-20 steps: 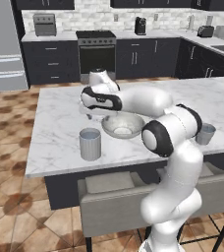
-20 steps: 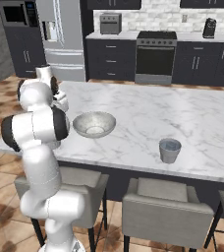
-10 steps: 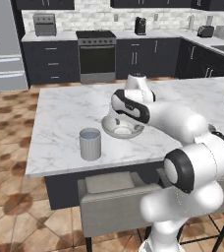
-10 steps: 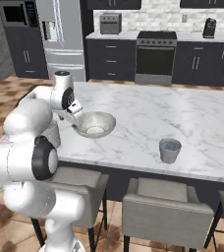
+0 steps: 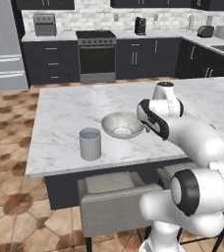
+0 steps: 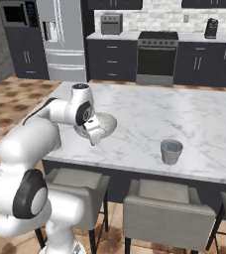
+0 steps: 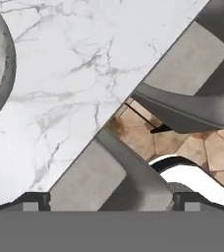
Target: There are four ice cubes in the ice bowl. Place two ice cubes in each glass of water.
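White arm now right of the ice bowl (image 5: 121, 125), end effector (image 7: 111, 197) spread wide, empty, over the counter edge (image 7: 74, 93).

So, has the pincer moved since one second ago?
Yes. In the left base view the pincer has swung from left of the bowl, near the glass, across to the bowl's right side, open.

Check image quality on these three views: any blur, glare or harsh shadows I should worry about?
Left base view: sharp and evenly lit; the ice bowl and glass of water cast only faint shadows on the counter. Right base view: equally crisp, no glare on the marble, though the arm covers part of the bowl. Hand view: tilted, sharp, the bowl's rim cropped at the left edge; stools and floor look clean.
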